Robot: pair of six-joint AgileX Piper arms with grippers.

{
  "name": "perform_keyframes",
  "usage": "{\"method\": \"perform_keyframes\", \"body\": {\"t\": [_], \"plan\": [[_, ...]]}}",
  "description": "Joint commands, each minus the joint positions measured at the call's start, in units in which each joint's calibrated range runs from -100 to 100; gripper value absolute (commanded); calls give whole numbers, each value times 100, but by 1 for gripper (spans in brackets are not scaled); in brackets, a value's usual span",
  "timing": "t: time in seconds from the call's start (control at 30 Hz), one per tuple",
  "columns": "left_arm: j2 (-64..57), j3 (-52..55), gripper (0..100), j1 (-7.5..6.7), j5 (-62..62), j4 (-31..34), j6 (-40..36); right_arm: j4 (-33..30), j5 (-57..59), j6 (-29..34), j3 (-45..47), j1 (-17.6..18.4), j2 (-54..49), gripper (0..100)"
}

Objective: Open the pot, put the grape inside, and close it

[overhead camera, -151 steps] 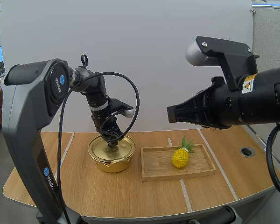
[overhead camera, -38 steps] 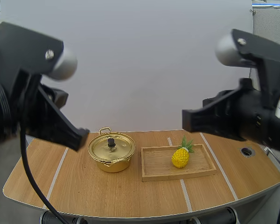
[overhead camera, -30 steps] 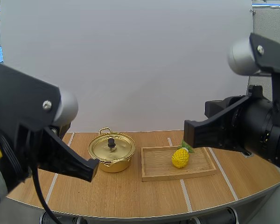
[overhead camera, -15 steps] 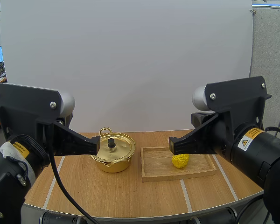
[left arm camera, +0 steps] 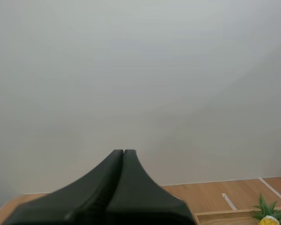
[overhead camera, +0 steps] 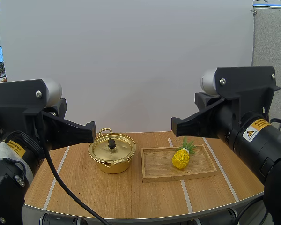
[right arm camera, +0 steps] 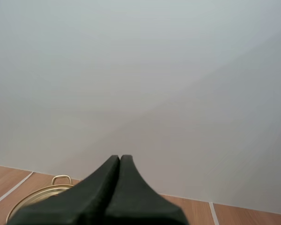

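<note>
A: How are the claws found?

B: The left gripper (left arm camera: 123,152) is seen with its two black fingers pressed together into one dark wedge. Nothing is pinched between them and nothing is touched. The same is seen of the right gripper (right arm camera: 120,157): its fingers are laid flat against each other, with nothing held.

A: And where are they held?

B: Both are held raised above the table (overhead camera: 107,192), well apart from everything on it. The left one is pointed over the pot's side and the right one over the tray's side.

A: How is the pot described?

B: The pot (overhead camera: 112,154) is set on the table just beside the wooden tray (overhead camera: 155,165), to its left. It is round, golden and shiny, and a loop handle (overhead camera: 106,131) is seen at its far rim. The lid (overhead camera: 117,149) is seated on it, with a black knob (overhead camera: 112,142) standing upright at the centre.

A: And the fruit?

B: A yellow pineapple-shaped fruit (overhead camera: 180,158) with green leaves is found lying in the tray's right half, outside the pot. Its leaves are tilted toward the far right.
</note>
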Motion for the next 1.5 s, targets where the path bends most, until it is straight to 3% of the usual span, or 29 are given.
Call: {"method": "perform_keyframes", "body": {"t": [0.0, 0.13, 0.43, 0.6, 0.8, 1.03, 1.47], "plan": [[-45, -48, 0, 8, 32, 111, -86, 34, -262, -15, 4, -18, -33, 0], [-45, 76, 0, -17, -155, 234, 15, 11, -262, -27, 20, -18, -33, 0], [-45, 1489, 0, -352, -2322, 609, 96, -291, -1269, -27, 1281, -18, -33, 0], [-45, 2324, 0, -363, -3568, 609, 96, -291, -2292, -27, 2273, -18, -33, 0], [-45, 3179, 0, -363, -4620, 609, 96, -291, -2595, -27, 3168, -18, -33, 0], [-45, 3908, 0, -363, -5052, 609, 96, -414, -2806, -27, 3825, -18, -33, 0], [-45, 3908, 0, -363, -3071, 609, 31, -414, -2037, -5, 3938, -76, -33, 0]]}}
